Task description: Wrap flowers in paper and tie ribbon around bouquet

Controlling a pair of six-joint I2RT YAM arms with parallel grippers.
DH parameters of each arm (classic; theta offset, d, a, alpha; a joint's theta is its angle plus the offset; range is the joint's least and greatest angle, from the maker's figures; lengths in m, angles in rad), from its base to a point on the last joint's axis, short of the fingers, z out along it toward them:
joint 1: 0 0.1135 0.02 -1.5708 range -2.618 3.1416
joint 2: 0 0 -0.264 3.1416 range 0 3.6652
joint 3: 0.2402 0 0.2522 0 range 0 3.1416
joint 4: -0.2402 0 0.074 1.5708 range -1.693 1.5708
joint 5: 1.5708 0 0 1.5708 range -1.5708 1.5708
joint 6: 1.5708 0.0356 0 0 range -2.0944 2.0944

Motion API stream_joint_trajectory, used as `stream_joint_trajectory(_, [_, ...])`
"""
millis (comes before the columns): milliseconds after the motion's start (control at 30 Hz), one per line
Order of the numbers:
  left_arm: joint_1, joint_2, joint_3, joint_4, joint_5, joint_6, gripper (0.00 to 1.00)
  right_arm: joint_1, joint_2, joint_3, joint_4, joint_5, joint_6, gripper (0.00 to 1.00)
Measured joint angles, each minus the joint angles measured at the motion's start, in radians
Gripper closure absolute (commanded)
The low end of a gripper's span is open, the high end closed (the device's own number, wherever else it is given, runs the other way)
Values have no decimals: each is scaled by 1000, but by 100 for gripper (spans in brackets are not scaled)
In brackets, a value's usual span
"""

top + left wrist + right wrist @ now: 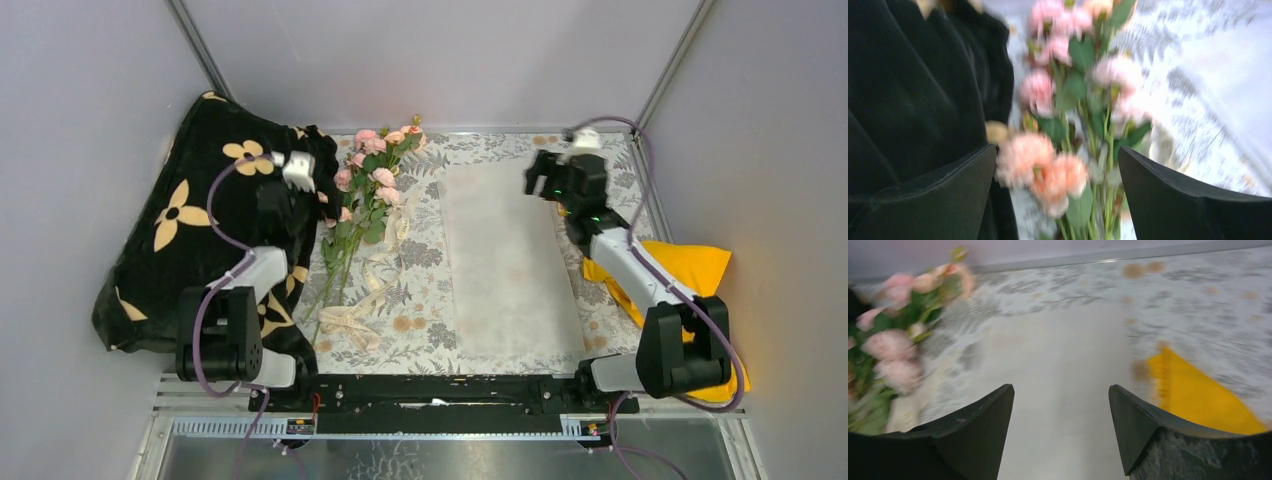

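On tablecloth [420,335], left of centre: flowers [372,185] lie blooms far, stems near — ribbon [365,295] looped just beside stems | paper [510,260] flat to their right | left gripper [1058,155] jaws wide apart over blooms, empty | right gripper [1061,390] jaws apart over paper — empty

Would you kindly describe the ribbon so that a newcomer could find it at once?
Start at the grey floral tablecloth in the middle. Between the white paper and the flowers lies the ribbon, trailing toward the near edge. It alone is a narrow cream lacy strip in loose loops.
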State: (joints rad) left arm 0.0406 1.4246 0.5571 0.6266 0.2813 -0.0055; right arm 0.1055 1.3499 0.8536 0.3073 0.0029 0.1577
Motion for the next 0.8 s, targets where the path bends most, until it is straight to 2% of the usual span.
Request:
stream_joint_trajectory(67, [5,-21,198,-224,32,18,4,135,33,105,-105,33,4,23])
stream_joint_trajectory(167, [6,-63,387,-465,78,31,7,348,141,269,-253,94,8,23])
stream_joint_trajectory(233, [6,-89,460,-595,96,34,9,458,223,351,-332,142,9,21])
stream_joint_trajectory(333, [6,-114,489,-746,105,33,12,573,392,493,-457,232,8,21])
stream_joint_trajectory(433, [6,-115,472,-858,105,26,15,620,575,638,-587,312,8,25])
stream_joint_trajectory(533, [6,-115,445,-921,104,21,18,620,702,715,-667,395,0,34])
stream_joint_trajectory(800, [5,-109,422,-980,106,-8,22,608,818,747,-723,477,-19,38])
